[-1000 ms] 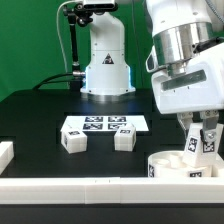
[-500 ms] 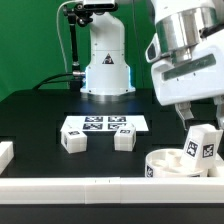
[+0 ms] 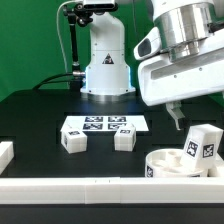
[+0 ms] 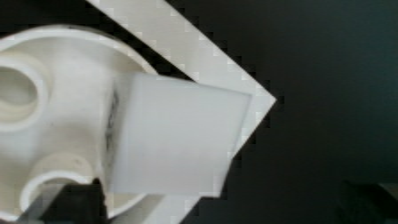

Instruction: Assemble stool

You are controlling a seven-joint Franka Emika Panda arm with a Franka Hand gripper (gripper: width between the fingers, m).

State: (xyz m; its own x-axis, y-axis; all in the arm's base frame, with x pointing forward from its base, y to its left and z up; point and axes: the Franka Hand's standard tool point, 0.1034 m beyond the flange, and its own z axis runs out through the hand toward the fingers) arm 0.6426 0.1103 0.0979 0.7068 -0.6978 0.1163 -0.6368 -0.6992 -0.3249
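The gripper [image 3: 196,113] hangs open and empty above the right end of the table, jaws spread wide. One grey finger [image 3: 178,114] shows clearly under the big white wrist housing, and nothing sits between it and its partner. Just below and a touch to the exterior view's right, a white leg [image 3: 203,148] stands on end on the round seat [image 3: 160,166], tag facing out, clear of that finger with open air between them. Whether the leg is fully seated in its socket, I cannot tell. The wrist view looks straight down on it: the blocky top of the leg [image 4: 178,140] fills the middle, with the pale curve of the seat [image 4: 54,60] and two round socket holes [image 4: 15,90] beside it. A white border rail [image 4: 196,50] cuts across the dark table behind. Moving outward in the exterior view, the seat lies at the near right corner, right up against the long near rail [image 3: 70,190]. Toward the middle, two more legs [image 3: 73,141] [image 3: 124,139] lie loose on the black table [image 3: 30,115], well apart from the seat. Just behind them lies the marker board [image 3: 103,124]. At the far side stands the arm's white base [image 3: 106,62] against a green backdrop [image 3: 30,40].
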